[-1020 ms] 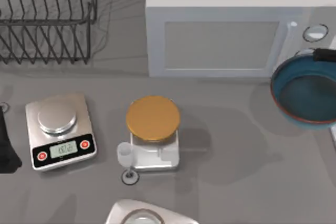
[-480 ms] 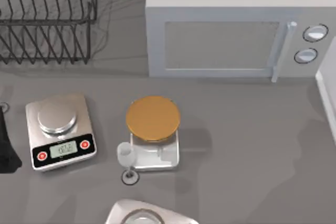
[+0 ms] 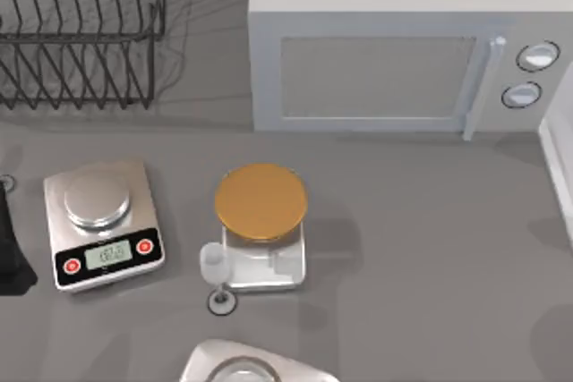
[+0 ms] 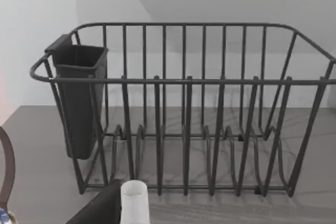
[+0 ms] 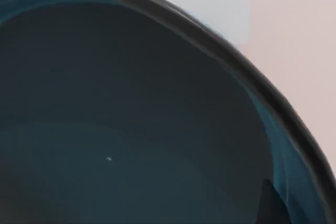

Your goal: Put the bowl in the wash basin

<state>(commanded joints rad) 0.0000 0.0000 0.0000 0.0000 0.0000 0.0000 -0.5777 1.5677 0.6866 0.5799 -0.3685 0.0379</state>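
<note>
The bowl (image 5: pixel 131 129) is seen close up in the right wrist view, its teal inside and dark rim just before the camera, so it is judged to be carried at the right gripper. Whether that gripper is clenched on the bowl cannot be told. The carrying step is judged to be in hand, with the placing not yet done.

On the table, a pale object (image 3: pixel 255 366) is cut off at the near edge. Behind it a small glass (image 3: pixel 213 264) stands just beside a stand bearing a golden disc (image 3: pixel 260 201). A scale (image 3: pixel 103 224) lies to the left, and the left arm (image 3: pixel 9 252) is parked at the left edge; the state of its gripper cannot be told. Farther back stand a dish rack (image 3: pixel 81 33) at the left and a microwave (image 3: pixel 394 60) at the right.

A white edge (image 3: pixel 557 167) is seen at the table's right side; whether it belongs to the basin cannot be told. For the next move, the bowl is to be brought level over the basin, lowered inside and only then released, so that it is not dropped or tipped on the rim.
</note>
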